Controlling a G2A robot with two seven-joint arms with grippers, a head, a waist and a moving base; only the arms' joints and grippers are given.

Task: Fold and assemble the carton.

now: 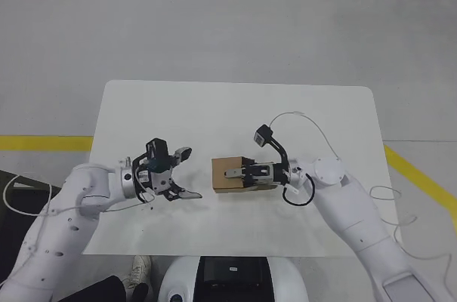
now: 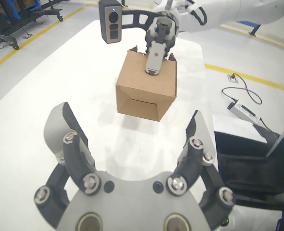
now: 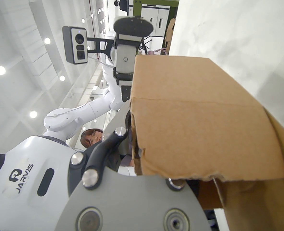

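Item: carton (image 1: 230,174), brown cardboard, count one. It is held on its side in the air above the middle of the white table (image 1: 304,113), count one.

Done, as I judge it: the body is opened out into a square tube and holds its shape.

Left to do: the end facing my left gripper is covered by folded-in flaps, but at the far end, ragged flap edges stand loose. That end does not look closed yet.

Grippers, count two.
- My right gripper (image 2: 152,70) is clamped on the carton's upper wall at the far end. One finger lies flat on the outside and its mate is hidden within.
- My left gripper (image 2: 130,114) is spread wide and holds nothing. It is apart from the carton and faces the end with the folded-in flaps.
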